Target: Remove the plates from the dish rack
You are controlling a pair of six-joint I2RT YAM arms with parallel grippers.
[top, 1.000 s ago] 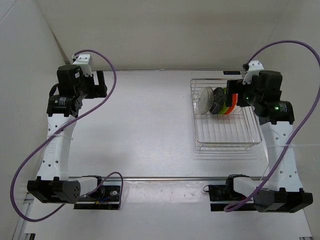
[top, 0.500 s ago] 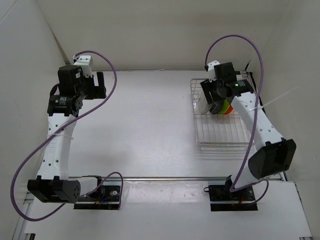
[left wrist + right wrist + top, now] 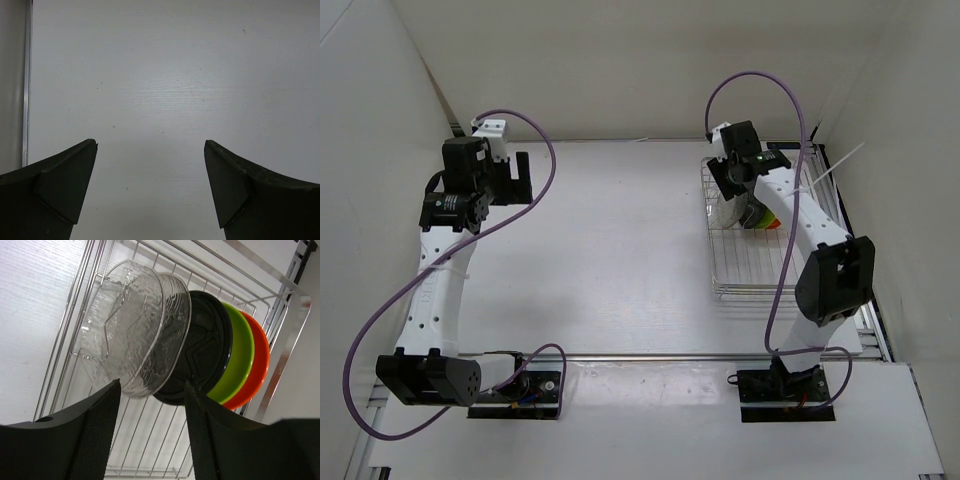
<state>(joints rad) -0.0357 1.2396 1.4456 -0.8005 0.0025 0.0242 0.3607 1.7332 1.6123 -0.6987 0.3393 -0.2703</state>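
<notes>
The silver wire dish rack [image 3: 760,268] stands at the right of the table; it also shows in the right wrist view [image 3: 75,300]. Four plates stand on edge in a row in its far half: clear [image 3: 132,327], black [image 3: 200,355], lime green [image 3: 240,357], orange [image 3: 257,365]. In the top view the clear plate, lime green plate [image 3: 758,214] and orange plate [image 3: 772,222] peek out from under the arm. My right gripper [image 3: 152,390] [image 3: 732,188] is half open and closing, hovering just above the rims of the clear and black plates. My left gripper [image 3: 150,150] [image 3: 510,170] is open and empty over bare table at the far left.
White walls close in at the left, back and right. The rack's raised right side [image 3: 282,347] stands close to the right wall. Purple cables [image 3: 760,85] loop above both arms. The white table [image 3: 610,250] lies between the arms.
My right arm has swung from the rack's right side over to its far left part, above the plates. The left arm has barely shifted.
</notes>
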